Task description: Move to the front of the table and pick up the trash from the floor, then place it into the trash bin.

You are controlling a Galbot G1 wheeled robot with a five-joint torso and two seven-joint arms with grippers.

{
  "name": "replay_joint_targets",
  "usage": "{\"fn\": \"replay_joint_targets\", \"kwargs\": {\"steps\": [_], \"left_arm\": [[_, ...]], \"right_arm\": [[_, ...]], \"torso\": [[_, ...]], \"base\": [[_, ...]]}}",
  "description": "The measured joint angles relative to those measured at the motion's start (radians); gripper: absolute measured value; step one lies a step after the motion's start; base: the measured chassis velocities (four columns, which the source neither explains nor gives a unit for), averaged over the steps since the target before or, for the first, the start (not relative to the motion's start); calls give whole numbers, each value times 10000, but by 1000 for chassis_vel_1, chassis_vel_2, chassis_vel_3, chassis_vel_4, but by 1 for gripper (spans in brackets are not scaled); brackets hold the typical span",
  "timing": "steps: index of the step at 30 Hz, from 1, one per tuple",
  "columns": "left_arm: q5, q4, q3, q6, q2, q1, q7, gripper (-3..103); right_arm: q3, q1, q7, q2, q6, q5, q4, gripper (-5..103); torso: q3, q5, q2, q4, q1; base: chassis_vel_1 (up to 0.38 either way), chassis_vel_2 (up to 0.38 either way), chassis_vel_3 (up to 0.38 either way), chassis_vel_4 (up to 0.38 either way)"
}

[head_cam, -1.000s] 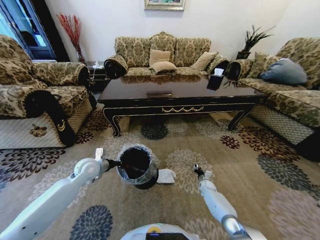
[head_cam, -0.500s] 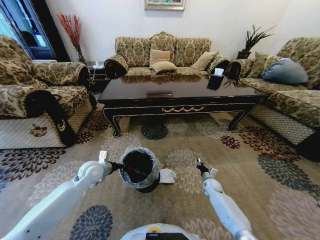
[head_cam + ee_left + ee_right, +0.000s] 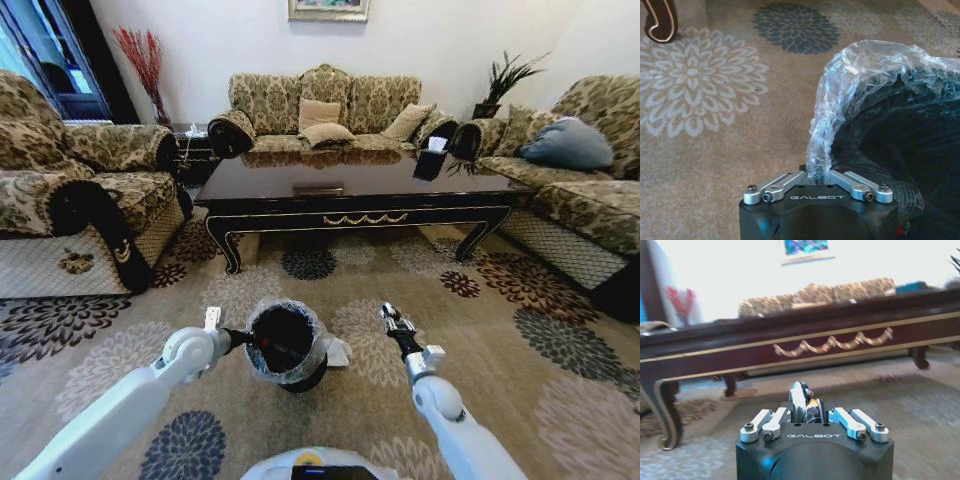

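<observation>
Disposal step. Left gripper [image 3: 243, 339], jaws clamped on trash bin [image 3: 285, 345] rim, bin near table [image 3: 360, 190]. Right gripper [image 3: 387, 317] jaws slightly open, apparently holding something. White trash [image 3: 335, 351] beside bin. Next: right arm drops held item into bin.

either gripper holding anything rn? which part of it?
Left gripper is shut on the trash bin, pinching its bag-lined rim at the left side. Right gripper is slightly open and seems to hold something, pointing at the table.

Glossy dark wood table [image 3: 360, 185], crinkly clear plastic on perhaps-plastic trash bin [image 3: 285, 345].
</observation>
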Motion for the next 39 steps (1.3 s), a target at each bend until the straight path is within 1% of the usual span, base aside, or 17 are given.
{"fn": "replay_joint_targets", "kwargs": {"steps": [3, 4, 7, 8, 9, 10, 14, 15, 19, 20, 22, 27, 31, 39], "left_arm": [[-19, -107, 103, 0, -6, 0, -99, 0], [-19, -107, 103, 0, -6, 0, -99, 0], [-138, -226, 323, 0, -5, -77, -227, 0], [-145, -231, 423, 0, -6, -139, -260, 0], [-145, -231, 423, 0, -6, -139, -260, 0], [-159, -235, 584, 0, -6, -243, -315, 0], [-397, -340, 1082, -1, -17, -691, -567, 0], [-397, -340, 1082, -1, -17, -691, -567, 0], [-510, -397, 1521, -2, -141, -959, -715, 0], [-510, -397, 1521, -2, -141, -959, -715, 0], [-403, -325, 1754, -2, -333, -970, -741, 0], [-252, -264, 2235, -1, -585, -1093, -838, 0], [-267, -340, 2715, -3, -582, -1349, -896, 0], [-283, -357, 3008, -3, -567, -1447, -910, 0]], "right_arm": [[-104, -635, -142, -27, 185, -639, 962, 27], [-104, -635, -142, -27, 185, -639, 962, 27], [-255, -1278, -331, 21, 399, -1593, 1793, 27], [-299, -1390, -369, 63, 440, -1809, 1907, 27], [-299, -1390, -369, 63, 440, -1809, 1907, 27], [-406, -1590, -424, 149, 504, -2152, 2095, 27], [-710, -2219, -614, 255, 684, -2964, 2668, 27], [-710, -2219, -614, 255, 684, -2964, 2668, 27], [-946, -2975, -922, 289, 940, -3647, 3138, 27], [-946, -2975, -922, 289, 940, -3647, 3138, 27], [-1113, -3148, -1038, 425, 1050, -3993, 3191, 27], [-1445, -3270, -1260, 535, 1110, -4457, 3183, 27], [-1648, -3480, -1542, 535, 1202, -4815, 3109, 27], [-1816, -3672, -1655, 846, 1374, -5318, 2763, 27]], "torso": [[1, 0, 0, 0, 0], [1, 0, 0, 0, 0], [0, -1, 0, 0, 0], [0, -1, 0, 0, 0], [0, -1, 0, 0, 0], [1, 1, 0, -3, 0], [1, 0, 0, -2, 0], [1, 0, 0, -2, 0], [1, 1, 0, -3, 0], [1, 1, 0, -3, 0], [1, 0, 0, -2, 0], [1, 1, 0, 0, 0], [2, 1, 0, -2, 0], [2, 1, 0, -2, 0]], "base": [[0, 0, 0, 0], [0, 0, 0, 0], [0, 0, 0, 0], [0, 0, 0, 0], [0, 0, 0, 0], [0, 0, 0, 0], [0, 0, 0, 0], [0, 0, 0, 0], [0, 0, 0, 0], [0, 0, 0, 0], [0, 0, 0, 0], [0, 0, 0, 0], [0, 0, 0, 0], [0, 0, 0, 0]]}}
